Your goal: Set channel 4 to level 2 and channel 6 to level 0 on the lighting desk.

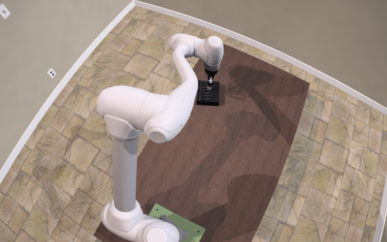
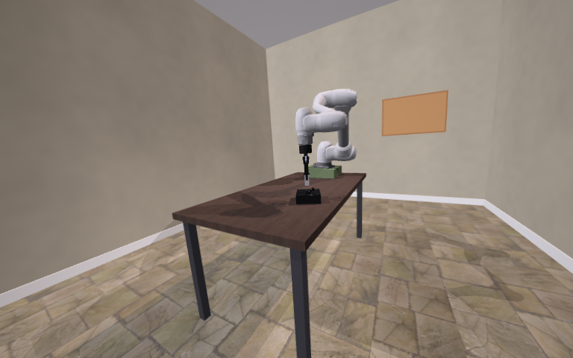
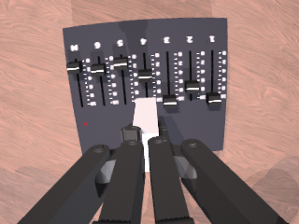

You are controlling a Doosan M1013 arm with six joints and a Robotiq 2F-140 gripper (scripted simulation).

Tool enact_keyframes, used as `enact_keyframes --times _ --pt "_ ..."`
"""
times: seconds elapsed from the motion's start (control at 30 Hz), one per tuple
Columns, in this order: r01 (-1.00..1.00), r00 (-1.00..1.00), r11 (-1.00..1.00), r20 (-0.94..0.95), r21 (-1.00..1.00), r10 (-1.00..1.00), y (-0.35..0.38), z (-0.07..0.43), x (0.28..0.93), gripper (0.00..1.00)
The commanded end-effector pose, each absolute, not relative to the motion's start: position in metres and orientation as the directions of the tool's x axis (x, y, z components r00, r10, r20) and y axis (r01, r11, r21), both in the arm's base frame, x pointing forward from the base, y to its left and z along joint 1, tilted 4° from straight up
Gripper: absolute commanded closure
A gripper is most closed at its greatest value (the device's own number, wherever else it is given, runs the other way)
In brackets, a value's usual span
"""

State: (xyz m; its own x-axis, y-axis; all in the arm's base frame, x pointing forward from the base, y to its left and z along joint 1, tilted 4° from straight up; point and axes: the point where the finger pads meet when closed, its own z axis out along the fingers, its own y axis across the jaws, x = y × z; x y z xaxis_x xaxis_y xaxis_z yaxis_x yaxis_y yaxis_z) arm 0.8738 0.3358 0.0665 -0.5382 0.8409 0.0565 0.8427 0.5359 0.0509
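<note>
The lighting desk [image 1: 207,93] is a small black box on the dark wooden table, also seen in the exterior view [image 2: 308,196]. In the wrist view the desk [image 3: 146,84] shows several parallel faders with dark caps at different heights. The middle fader's cap [image 3: 145,75] sits in the upper half of its slot. My gripper [image 3: 147,113] [image 1: 210,82] [image 2: 306,182] is shut with its white pads pressed together and nothing between them. It points straight down and hangs a little above the desk, in line with the middle fader. The channel labels can be read, upside down, in the wrist view.
The arm's green base plate [image 1: 178,227] sits at one end of the table. The desk lies near the table's other end, close to one long edge. An orange board [image 2: 414,112] hangs on the wall.
</note>
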Motion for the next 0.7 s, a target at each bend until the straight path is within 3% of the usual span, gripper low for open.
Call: enact_keyframes --times 0.0,0.67 --pt "0.843 -0.538 0.536 0.057 0.051 0.841 0.336 0.066 0.874 0.90" --pt "0.843 -0.539 0.536 0.057 0.051 0.841 0.337 0.055 0.874 0.90"
